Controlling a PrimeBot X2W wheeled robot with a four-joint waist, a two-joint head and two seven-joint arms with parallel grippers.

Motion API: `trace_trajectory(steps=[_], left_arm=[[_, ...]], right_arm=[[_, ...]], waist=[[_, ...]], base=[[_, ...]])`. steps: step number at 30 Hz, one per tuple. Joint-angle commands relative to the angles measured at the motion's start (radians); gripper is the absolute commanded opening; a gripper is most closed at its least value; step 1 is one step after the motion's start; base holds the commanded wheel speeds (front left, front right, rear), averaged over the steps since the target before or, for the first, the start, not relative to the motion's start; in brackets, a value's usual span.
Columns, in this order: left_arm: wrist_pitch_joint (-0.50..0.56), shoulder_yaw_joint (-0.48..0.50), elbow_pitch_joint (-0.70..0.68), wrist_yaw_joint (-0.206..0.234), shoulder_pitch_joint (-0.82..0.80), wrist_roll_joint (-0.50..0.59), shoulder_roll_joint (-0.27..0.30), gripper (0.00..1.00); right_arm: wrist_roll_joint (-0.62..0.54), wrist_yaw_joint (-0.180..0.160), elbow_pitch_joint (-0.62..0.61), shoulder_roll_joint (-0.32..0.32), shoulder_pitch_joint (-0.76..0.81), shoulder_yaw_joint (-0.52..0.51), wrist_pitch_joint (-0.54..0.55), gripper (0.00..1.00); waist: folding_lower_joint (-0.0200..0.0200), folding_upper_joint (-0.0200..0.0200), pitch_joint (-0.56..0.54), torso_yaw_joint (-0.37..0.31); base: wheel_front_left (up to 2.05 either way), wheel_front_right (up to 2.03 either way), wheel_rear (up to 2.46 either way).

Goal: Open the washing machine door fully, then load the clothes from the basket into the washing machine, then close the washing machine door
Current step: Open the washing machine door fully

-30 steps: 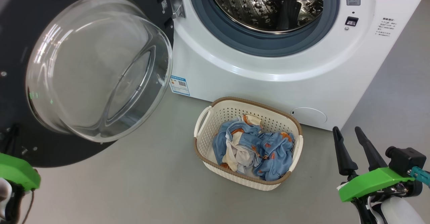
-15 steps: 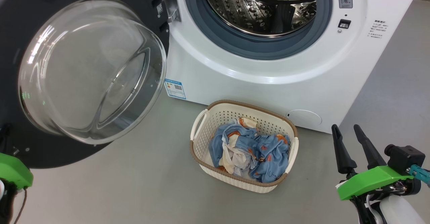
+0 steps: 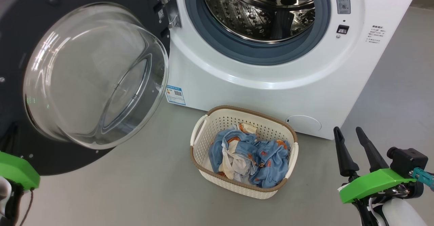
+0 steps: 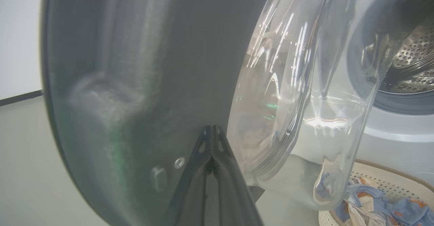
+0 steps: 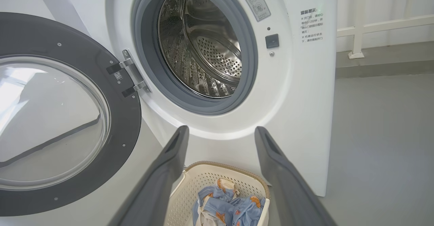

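Washing machine door (image 3: 95,73) stands wide open on its hinge (image 3: 169,7), at 9 o'clock of the drum (image 3: 261,12) in the head view, with its glass bowl bulging toward us. The white washing machine (image 3: 271,90) sits at 12 o'clock, a grey gasket (image 3: 257,55) ringing the steel drum. A blue label (image 3: 175,95) sits on its lower front corner, at 10 o'clock from the basket (image 3: 251,111).

The basket is on the grey floor (image 3: 135,192), at 6 o'clock of the drum opening and near the washer front. We cannot tell if it touches the washer. The clothes (image 3: 251,155) lie bunched inside the basket, blue bear print with cream bits.

We see the right gripper (image 3: 347,129) at 4 o'clock of the head view, over the floor and well apart from the basket, at the basket's 3 o'clock. Its fingers (image 5: 169,165) are spread wide with nothing between them. In the right wrist view they frame the basket and point at the washer front.

The left gripper (image 4: 211,134) has its fingers (image 4: 223,178) pressed together. The tips are at the door's black inner ring beside the glass bowl, and we cannot tell if they touch it. Its green mount (image 3: 17,170) shows at 8 o'clock of the head view, by the door's lower edge.
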Motion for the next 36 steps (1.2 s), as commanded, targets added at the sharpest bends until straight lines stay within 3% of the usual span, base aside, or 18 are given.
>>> trace_trajectory(steps=[1, 8, 9, 11, 23, 36], left_arm=[[-0.013, 0.033, -0.042, -0.002, 0.004, 0.004, 0.048, 0.00], [-0.013, 0.076, -0.190, 0.011, 0.098, 0.012, 0.018, 0.00], [-0.013, 0.082, -0.217, 0.016, 0.118, 0.016, 0.011, 0.26], [-0.014, 0.095, -0.274, 0.024, 0.156, 0.023, -0.006, 1.00], [-0.014, 0.140, -0.579, 0.051, 0.345, 0.047, -0.120, 1.00], [-0.014, 0.165, -0.721, 0.059, 0.427, 0.074, -0.206, 1.00]], right_arm=[[0.005, 0.008, -0.027, -0.009, 0.000, 0.018, -0.012, 1.00], [0.007, 0.008, -0.035, -0.017, 0.013, 0.017, -0.012, 1.00], [0.009, 0.008, -0.036, -0.017, 0.014, 0.018, -0.012, 1.00], [0.011, 0.008, -0.039, -0.019, 0.016, 0.023, -0.012, 1.00], [0.006, 0.008, -0.070, -0.052, 0.024, 0.046, -0.012, 1.00], [-0.012, 0.008, -0.131, -0.069, 0.026, 0.050, -0.012, 1.00]], waist=[[0.0000, 0.0000, -0.007, -0.004], [0.0000, 0.0000, -0.026, -0.017], [0.0000, 0.0000, -0.029, -0.021], [0.0000, 0.0000, -0.035, -0.028], [0.0000, 0.0000, -0.057, -0.106], [0.0000, 0.0000, -0.053, -0.242]], base=[[0.00, 0.00, 0.00], [0.00, 0.00, 0.00], [0.00, 0.00, 0.00], [0.00, 0.00, 0.00], [0.00, 0.00, 0.00], [0.00, 0.00, 0.00]])
